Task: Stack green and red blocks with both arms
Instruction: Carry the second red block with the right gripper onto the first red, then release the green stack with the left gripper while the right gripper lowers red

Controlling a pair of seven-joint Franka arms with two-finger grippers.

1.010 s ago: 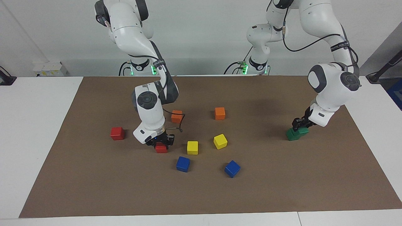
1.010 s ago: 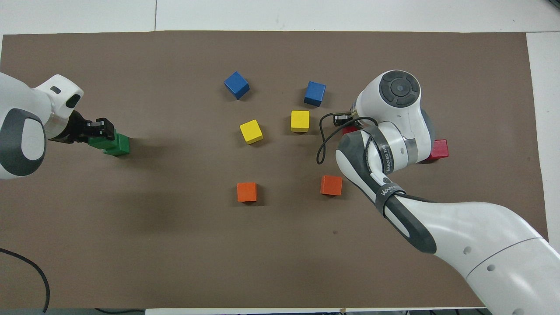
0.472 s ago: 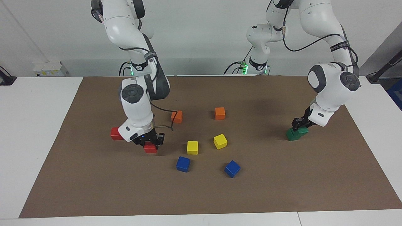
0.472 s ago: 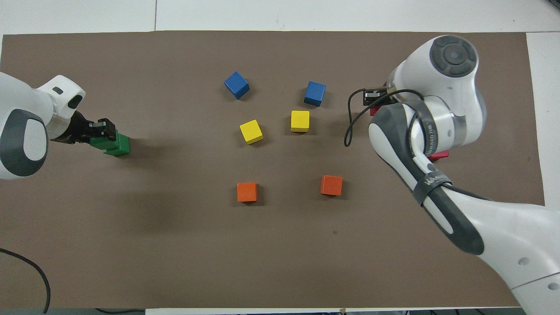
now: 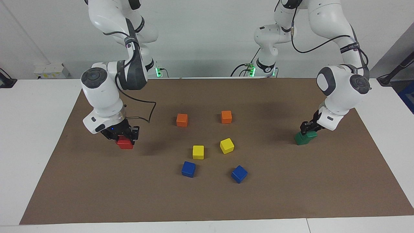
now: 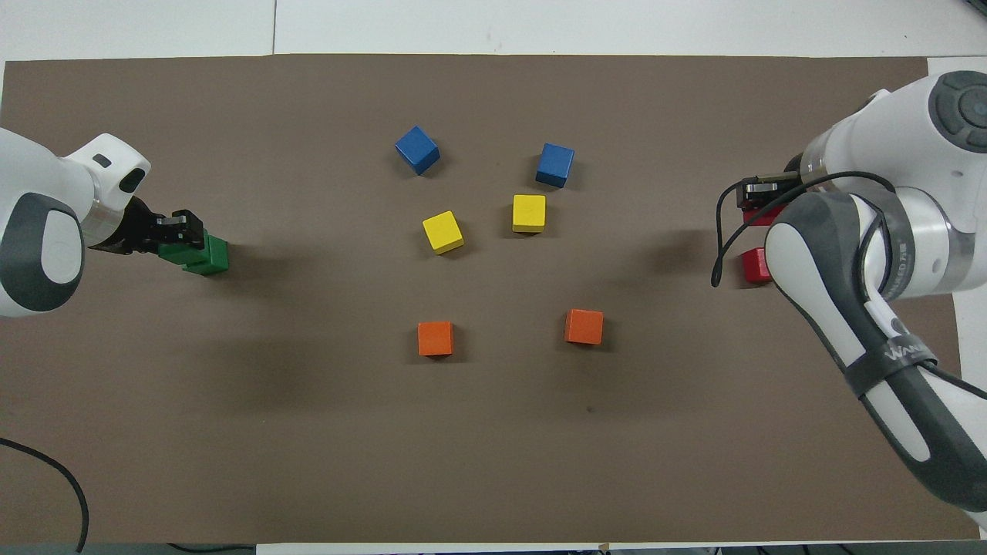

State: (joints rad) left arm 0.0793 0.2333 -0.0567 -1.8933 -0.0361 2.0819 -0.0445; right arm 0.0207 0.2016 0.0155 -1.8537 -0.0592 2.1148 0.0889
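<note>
My right gripper (image 5: 124,138) is shut on a red block (image 5: 125,143) and holds it well above the mat, toward the right arm's end. In the overhead view this gripper (image 6: 759,202) and its red block (image 6: 762,216) hang close to the second red block (image 6: 752,265), which lies on the mat half hidden by the arm. The facing view hides that second block. Toward the left arm's end, my left gripper (image 5: 307,130) is shut on a green block (image 5: 310,135), which leans on the other green block (image 5: 299,140). From overhead the held green block (image 6: 177,253) overlaps the lower one (image 6: 215,257).
On the brown mat (image 5: 291,194), in its middle, lie two orange cubes (image 5: 182,120) (image 5: 226,116), two yellow cubes (image 5: 198,152) (image 5: 226,145) and two blue cubes (image 5: 188,169) (image 5: 239,173). A black cable loops off the right wrist (image 5: 142,110).
The right arm carried its red block from beside the yellow cubes toward its own end, up to the second red block. The left gripper and green blocks stayed almost still.
</note>
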